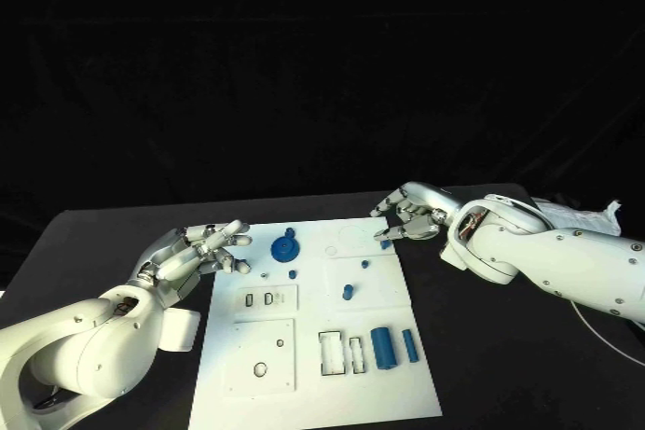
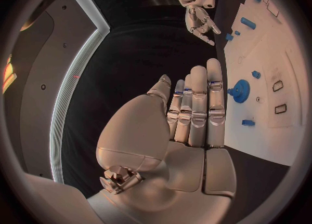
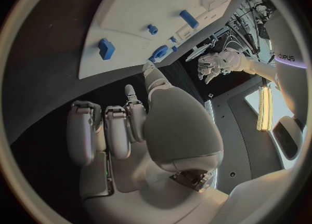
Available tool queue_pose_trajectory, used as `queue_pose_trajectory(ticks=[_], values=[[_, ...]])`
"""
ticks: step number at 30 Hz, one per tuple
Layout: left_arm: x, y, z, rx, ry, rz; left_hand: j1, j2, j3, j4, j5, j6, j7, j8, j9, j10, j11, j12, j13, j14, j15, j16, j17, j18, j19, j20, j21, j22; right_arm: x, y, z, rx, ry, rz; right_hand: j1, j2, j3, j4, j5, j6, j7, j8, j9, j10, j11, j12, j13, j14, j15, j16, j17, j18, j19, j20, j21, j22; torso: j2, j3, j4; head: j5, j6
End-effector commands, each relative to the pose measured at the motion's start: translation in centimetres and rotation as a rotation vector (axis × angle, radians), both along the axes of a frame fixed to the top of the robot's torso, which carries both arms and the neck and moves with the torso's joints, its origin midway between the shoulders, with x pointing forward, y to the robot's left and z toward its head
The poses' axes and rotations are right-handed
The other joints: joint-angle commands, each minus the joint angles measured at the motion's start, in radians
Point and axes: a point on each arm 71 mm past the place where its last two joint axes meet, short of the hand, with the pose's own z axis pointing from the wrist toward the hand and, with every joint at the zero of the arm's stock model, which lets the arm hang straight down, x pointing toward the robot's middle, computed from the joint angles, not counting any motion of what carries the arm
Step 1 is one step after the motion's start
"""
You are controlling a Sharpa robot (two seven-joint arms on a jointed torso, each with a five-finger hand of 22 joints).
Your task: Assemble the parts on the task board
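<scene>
The white task board (image 1: 322,374) lies in the middle of the black table. A blue gear (image 1: 283,248) stands near its far left corner, and two blue cylinders (image 1: 383,347) lie near its right front. Small blue pieces (image 1: 347,291) are scattered over the middle. My left hand (image 1: 209,248) hovers at the board's left edge beside the gear (image 2: 239,90), fingers straight and holding nothing. My right hand (image 1: 410,220) hangs over the far right edge, its fingertips just above a small blue piece (image 1: 387,244) and apart from it. That piece (image 3: 106,48) lies on the board (image 3: 130,21).
The small white block left of the board is part of my left arm. A crumpled white sheet (image 1: 581,215) and a thin cable (image 1: 608,335) lie at the right. Rectangular slots (image 1: 332,352) and a round hole (image 1: 259,368) open in the board's near half.
</scene>
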Motion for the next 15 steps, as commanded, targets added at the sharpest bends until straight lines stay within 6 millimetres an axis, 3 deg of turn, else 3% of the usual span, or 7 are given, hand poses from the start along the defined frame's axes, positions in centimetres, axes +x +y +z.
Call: queue_pose_trajectory(ticks=[1,6,10,15], values=[[-0.1,-0.3,0.1,-0.013,-0.005,-0.025,0.009,-0.001,0.001,-0.006,0.001,-0.006,0.002,-0.006,0.001,-0.008,-0.001,-0.002,-0.001,-0.007,0.002,-0.004,0.001,0.008,-0.007,0.000,0.007,0.002,-0.1,-0.4,-0.5,-0.024,0.021,0.035,0.011,-0.003,-0.001,-0.005,0.005,-0.003,0.003,0.003,-0.001,-0.007,0.004,-0.004,0.093,0.082,0.003,-0.006,0.167,-0.012,-0.004,0.003,-0.004,-0.001,0.001,-0.0002,-0.0008,-0.005,0.000],[-0.1,-0.4,0.1,-0.014,-0.004,-0.026,0.009,-0.001,0.001,-0.006,0.001,-0.006,0.002,-0.006,0.001,-0.008,-0.001,-0.002,-0.001,-0.007,0.002,-0.004,0.001,0.008,-0.007,0.000,0.007,0.002,0.0,-1.0,-1.2,-0.049,0.025,0.022,0.011,-0.003,-0.002,-0.005,0.007,-0.003,0.003,0.003,-0.001,-0.007,0.004,-0.004,0.093,0.082,0.003,-0.006,0.167,-0.012,-0.004,0.003,-0.004,-0.001,0.001,-0.0003,0.0025,-0.026,0.001],[-0.1,-0.4,0.1,-0.013,-0.004,-0.026,0.009,-0.001,0.001,-0.006,0.001,-0.006,0.002,-0.006,0.001,-0.008,-0.001,-0.002,-0.001,-0.007,0.002,-0.004,0.001,0.008,-0.007,0.000,0.007,0.002,0.1,-1.4,-1.6,-0.063,0.029,0.014,0.012,-0.003,-0.002,-0.008,0.016,-0.003,0.003,0.003,-0.001,-0.007,0.004,-0.004,0.093,0.083,0.003,-0.006,0.167,-0.012,-0.004,0.003,-0.004,0.000,0.001,-0.0021,0.0033,-0.024,-0.003],[-0.1,-0.4,0.1,-0.013,-0.004,-0.025,0.009,-0.001,0.001,-0.006,0.001,-0.006,0.002,-0.006,0.001,-0.008,-0.001,-0.002,-0.001,-0.007,0.002,-0.004,0.001,0.008,-0.007,0.000,0.007,0.002,0.2,-1.7,-2.0,-0.078,0.032,0.003,0.012,-0.003,-0.002,-0.009,0.017,-0.003,0.003,0.003,-0.001,-0.006,0.004,-0.002,0.094,0.083,0.003,-0.006,0.168,-0.012,-0.004,0.003,-0.004,0.000,0.000,-0.0019,0.0013,-0.022,-0.005]])
